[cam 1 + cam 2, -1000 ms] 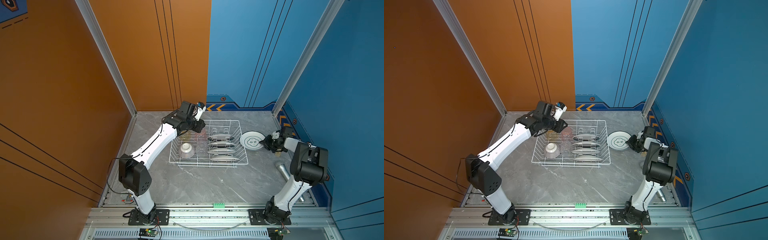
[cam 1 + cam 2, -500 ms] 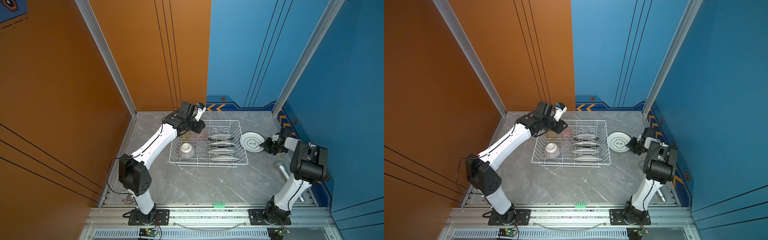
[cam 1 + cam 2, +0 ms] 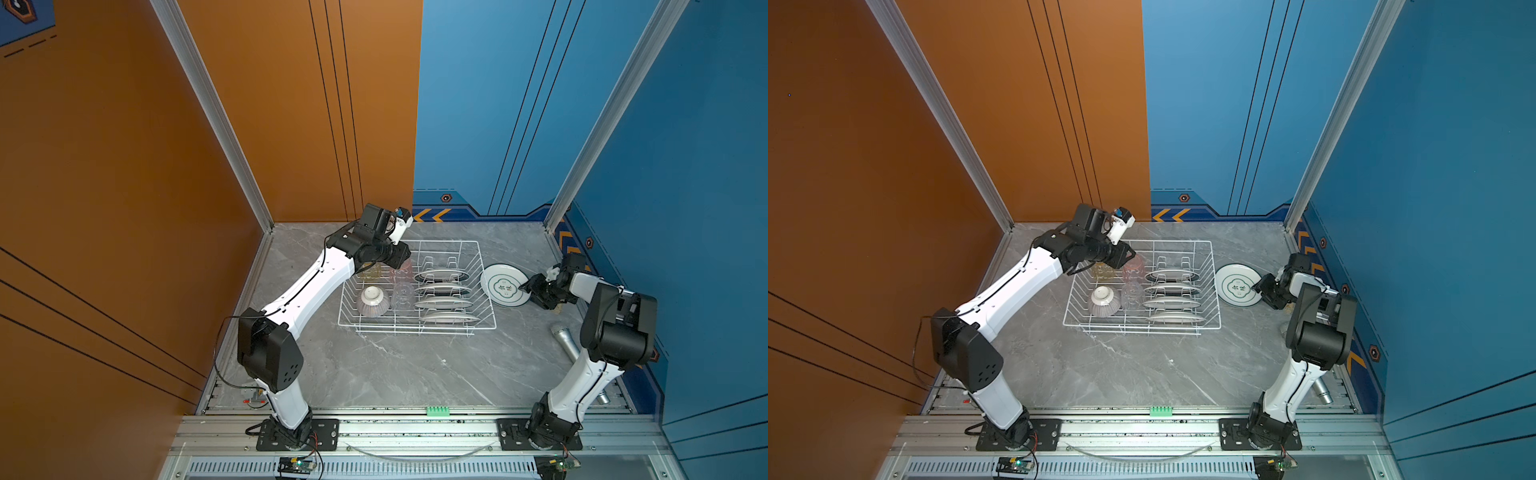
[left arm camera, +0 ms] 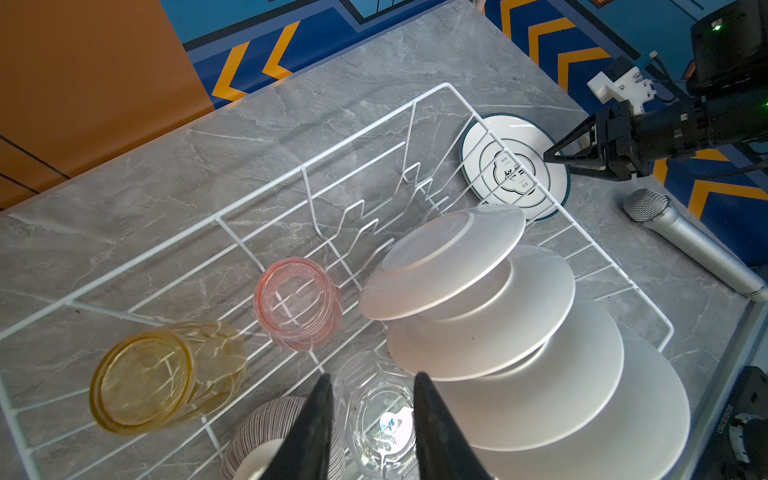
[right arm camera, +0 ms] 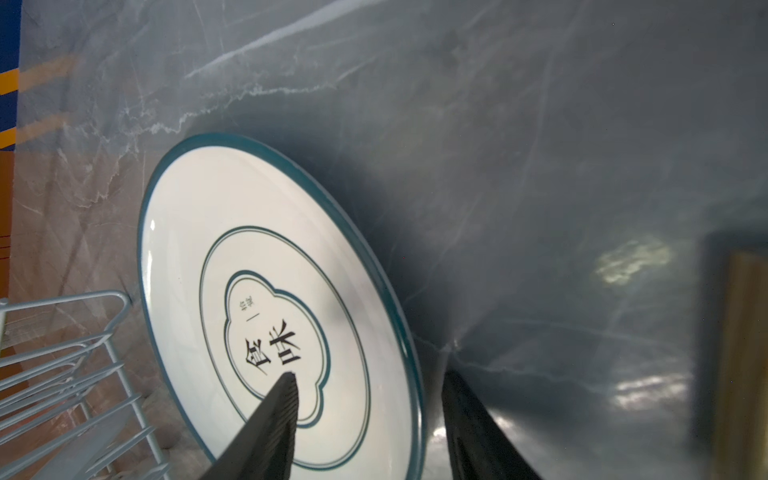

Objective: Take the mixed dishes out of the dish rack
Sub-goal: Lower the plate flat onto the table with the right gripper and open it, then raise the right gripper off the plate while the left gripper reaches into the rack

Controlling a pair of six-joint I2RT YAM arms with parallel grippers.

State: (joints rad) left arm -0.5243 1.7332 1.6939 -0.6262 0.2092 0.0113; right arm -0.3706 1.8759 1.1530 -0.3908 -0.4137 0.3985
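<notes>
The white wire dish rack (image 3: 417,331) stands mid-table. In its slots stand several white plates (image 3: 442,289) on edge. The striped bowl (image 3: 372,301) lies upside down at its left, beside the yellow tumbler (image 4: 158,374), pink tumbler (image 4: 297,307) and clear tumbler (image 4: 374,415). My left gripper (image 4: 372,376) hovers open over the rack's back left, holding nothing; the clear tumbler shows below its fingers. One dark-rimmed plate (image 3: 505,286) lies flat on the table right of the rack. My right gripper (image 5: 370,376) is open at that plate's right rim, one finger over the plate and one beside it.
A silver microphone (image 3: 565,340) lies on the table in front of the right gripper, near the right wall. The blue wall stands close behind the right arm. Grey marble table (image 3: 395,374) stretches in front of the rack.
The right gripper's jaws have spread apart at the plate's rim, letting go of the plate, which rests on the table. The left arm has stayed nearly still.
</notes>
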